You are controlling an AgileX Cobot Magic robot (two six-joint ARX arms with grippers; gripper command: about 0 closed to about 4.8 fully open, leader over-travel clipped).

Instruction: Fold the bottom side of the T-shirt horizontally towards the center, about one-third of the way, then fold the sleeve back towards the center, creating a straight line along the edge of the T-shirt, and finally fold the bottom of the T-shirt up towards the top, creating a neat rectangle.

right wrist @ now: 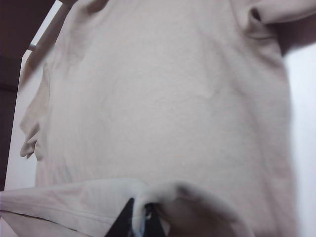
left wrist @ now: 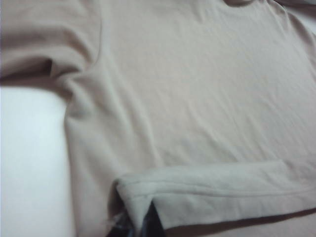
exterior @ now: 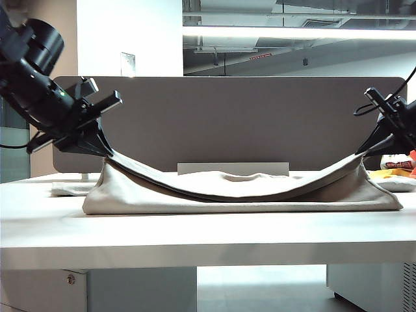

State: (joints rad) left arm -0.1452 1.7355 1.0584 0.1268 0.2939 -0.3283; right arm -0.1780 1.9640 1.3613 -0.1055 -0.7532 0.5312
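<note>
Table-wide T-shirt point(exterior: 247, 195): left hand point(exterior: 107, 153), right hand point(exterior: 361, 153) grasp its hem point(left wrist: 222, 190), stitching wrist-visible only.

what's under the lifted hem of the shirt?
The rest of the T-shirt, flat on the table. The left gripper and right gripper hold the hem raised. The tabletop beneath is covered.

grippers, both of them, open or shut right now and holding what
Left gripper: shut on the hemmed edge of the plain beige cotton T-shirt, lifted at the left.
Right gripper: shut on the same edge, lifted at the right.
</note>
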